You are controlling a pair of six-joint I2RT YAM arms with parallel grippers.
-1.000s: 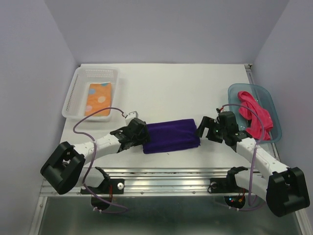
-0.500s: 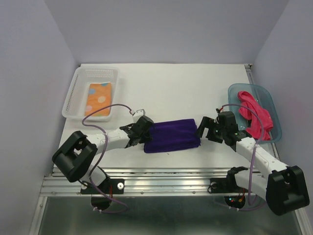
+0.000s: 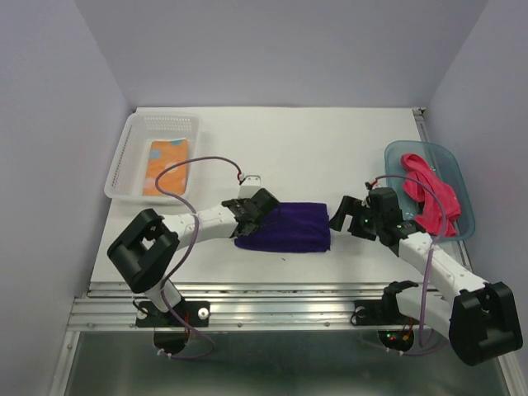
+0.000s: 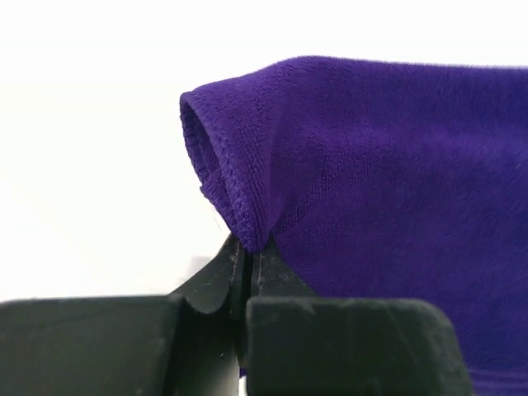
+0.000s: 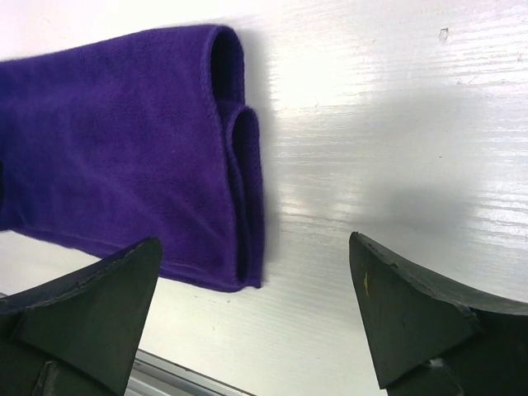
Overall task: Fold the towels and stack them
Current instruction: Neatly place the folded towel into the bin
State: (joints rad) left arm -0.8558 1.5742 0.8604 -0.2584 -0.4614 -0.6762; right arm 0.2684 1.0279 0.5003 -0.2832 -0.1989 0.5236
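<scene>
A folded dark purple towel (image 3: 289, 228) lies on the table near the front, between the two arms. My left gripper (image 3: 262, 208) is shut on the towel's left end; in the left wrist view the cloth's stitched edge (image 4: 239, 206) is pinched at the fingertips of the gripper (image 4: 247, 252) and lifted into a loop. My right gripper (image 3: 340, 216) stands open just off the towel's right end (image 5: 235, 181), touching nothing. An orange towel with pale dots (image 3: 166, 165) lies folded in the clear basket. A pink-red towel (image 3: 429, 195) lies crumpled in the teal tub.
The clear plastic basket (image 3: 132, 148) stands at the back left. The teal translucent tub (image 3: 394, 153) stands at the right edge. A metal rail (image 3: 272, 297) runs along the table's front edge below the towel.
My left gripper has closed on the purple towel's left end. The right arm has stayed still and open.
</scene>
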